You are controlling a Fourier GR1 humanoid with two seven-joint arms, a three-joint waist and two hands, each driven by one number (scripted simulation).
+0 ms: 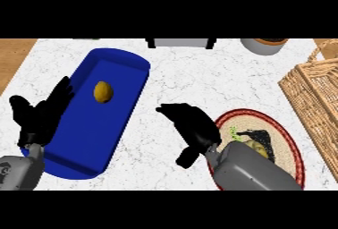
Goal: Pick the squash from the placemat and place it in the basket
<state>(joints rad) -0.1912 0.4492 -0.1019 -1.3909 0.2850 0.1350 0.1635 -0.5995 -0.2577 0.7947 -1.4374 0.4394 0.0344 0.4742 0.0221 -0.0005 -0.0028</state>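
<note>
While my right hand [193,127] hangs open over the white marble counter [198,76], the yellow-and-green squash [256,142] lies on the round, red-rimmed woven placemat [287,143], partly hidden under my forearm. I judge it stiff, smooth and light; closing round its thicker body should hold best. The wicker basket [314,89] stands near, to the right. My left hand [40,117] rests open at the left.
</note>
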